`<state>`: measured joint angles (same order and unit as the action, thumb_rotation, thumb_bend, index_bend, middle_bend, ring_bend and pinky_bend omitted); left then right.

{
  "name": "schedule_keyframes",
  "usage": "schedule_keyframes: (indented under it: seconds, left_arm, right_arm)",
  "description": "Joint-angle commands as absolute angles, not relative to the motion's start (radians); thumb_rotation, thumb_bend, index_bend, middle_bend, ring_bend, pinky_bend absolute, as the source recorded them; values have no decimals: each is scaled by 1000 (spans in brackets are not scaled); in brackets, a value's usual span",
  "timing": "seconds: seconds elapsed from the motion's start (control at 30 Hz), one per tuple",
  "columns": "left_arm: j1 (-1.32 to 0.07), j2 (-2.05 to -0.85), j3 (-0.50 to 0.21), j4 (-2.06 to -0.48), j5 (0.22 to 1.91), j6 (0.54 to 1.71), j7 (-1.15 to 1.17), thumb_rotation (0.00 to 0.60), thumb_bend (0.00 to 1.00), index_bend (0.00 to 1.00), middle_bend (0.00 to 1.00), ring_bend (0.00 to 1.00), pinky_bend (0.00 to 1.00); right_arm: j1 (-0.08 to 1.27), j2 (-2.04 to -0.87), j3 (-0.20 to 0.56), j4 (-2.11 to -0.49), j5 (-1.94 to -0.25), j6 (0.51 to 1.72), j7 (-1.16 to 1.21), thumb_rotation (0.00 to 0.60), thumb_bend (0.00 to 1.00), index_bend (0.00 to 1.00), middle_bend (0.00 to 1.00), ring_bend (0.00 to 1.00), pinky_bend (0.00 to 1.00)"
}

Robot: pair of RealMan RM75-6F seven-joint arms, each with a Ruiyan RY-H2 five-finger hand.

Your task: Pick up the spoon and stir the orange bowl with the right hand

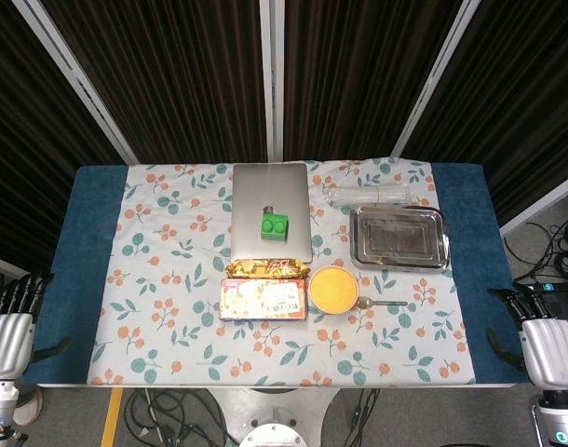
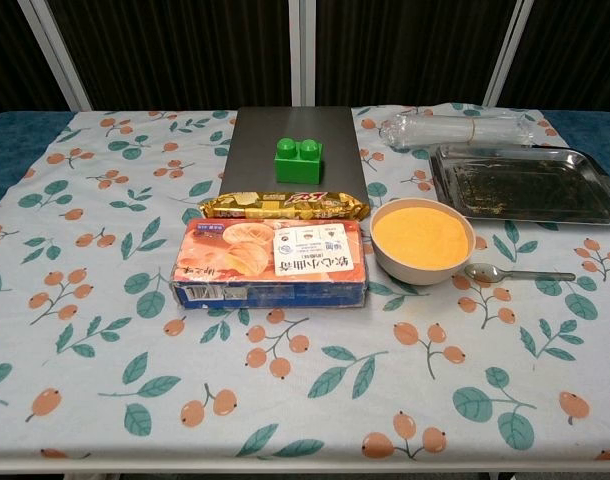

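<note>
The spoon [image 2: 515, 272] is lying flat on the floral cloth [image 1: 172, 307] covering the desk [image 1: 93, 233], just to the right of the orange bowl [image 2: 422, 238], its scoop pointing toward the bowl and nearly touching it, toward the front right part of the desk. The right hand [image 1: 547, 345] is hanging off the desk's front right corner, holding nothing, with its fingers apart and pointing away from the robot. The left hand [image 1: 9, 331] is waiting likewise off the front left corner, empty and loosely spread. Left of the bowl, a biscuit box [image 2: 272, 263] is sitting in front of a gold snack packet [image 2: 283, 207]. A green block [image 2: 298, 159] is resting on a grey laptop [image 1: 270, 200], and a metal tray [image 2: 525, 183] is sitting behind the spoon.
</note>
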<state>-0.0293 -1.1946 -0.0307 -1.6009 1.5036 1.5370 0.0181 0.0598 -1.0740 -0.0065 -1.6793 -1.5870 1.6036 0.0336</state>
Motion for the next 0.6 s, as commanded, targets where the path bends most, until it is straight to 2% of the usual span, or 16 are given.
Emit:
schedule_keyframes:
  seconds: [0.03,0.5,0.6]
  left_arm:
    - [-31,-1196,-32,-1600,1500,1534,18,600,107,111,79,30,69]
    - [-28,-1196,-34,-1595,1503,1542,5,600,107,111,78,30,68]
    - [-28,-1197,-33,-1593,1505,1542,2,600,107,111,78,30,69]
  right_arm:
    - [62,-1074,-2,-1683,-1582,1592,30,600,276,234,278,143,263]
    - [51,-1066,9,-1699,-1595,1591,22,600,277,234,288,144,263]
    - [62,-1065,20,-1711,-1586,1571,-1,600,277,233,338,187,271]
